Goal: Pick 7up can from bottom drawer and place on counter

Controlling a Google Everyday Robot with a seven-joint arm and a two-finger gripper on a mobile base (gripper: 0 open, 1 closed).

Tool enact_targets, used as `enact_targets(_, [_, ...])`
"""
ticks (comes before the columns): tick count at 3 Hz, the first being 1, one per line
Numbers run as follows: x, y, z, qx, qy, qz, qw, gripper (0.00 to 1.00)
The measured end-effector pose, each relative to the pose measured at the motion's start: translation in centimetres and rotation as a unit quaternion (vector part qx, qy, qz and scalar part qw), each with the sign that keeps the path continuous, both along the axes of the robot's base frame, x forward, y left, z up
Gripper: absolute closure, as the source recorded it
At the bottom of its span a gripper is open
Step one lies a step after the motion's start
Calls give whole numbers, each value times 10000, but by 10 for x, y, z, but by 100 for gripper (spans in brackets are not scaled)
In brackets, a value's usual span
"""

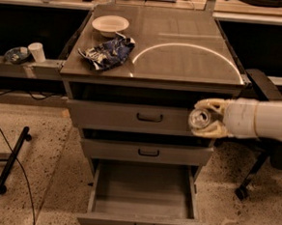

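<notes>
camera view: gripper [203,120] clamped on the 7up can [198,118], top toward the camera, in front of the top drawer's [131,116] right end, below the counter [192,65]; bottom drawer [142,224] hangs open. best to raise it past the counter edge, then set it upright on the right side, well apart from the chip bag [106,53] and bowl [110,24].

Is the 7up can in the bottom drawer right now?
No: the pincer holds the 7up can at the top drawer's right end, clear of the open bottom drawer.
</notes>
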State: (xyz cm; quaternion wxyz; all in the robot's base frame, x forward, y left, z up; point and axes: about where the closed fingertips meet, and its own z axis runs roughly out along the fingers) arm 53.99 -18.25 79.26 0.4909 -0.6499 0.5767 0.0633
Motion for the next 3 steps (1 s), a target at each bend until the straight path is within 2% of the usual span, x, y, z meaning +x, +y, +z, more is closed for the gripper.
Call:
enact_targets(1, [35,-6,66,-302,268,-283,9988,100])
enact_targets(2, [56,-8,81,-196,429,-505,9976,100])
enact_targets(3, [62,-4,81,-176,472,-596,9970,100])
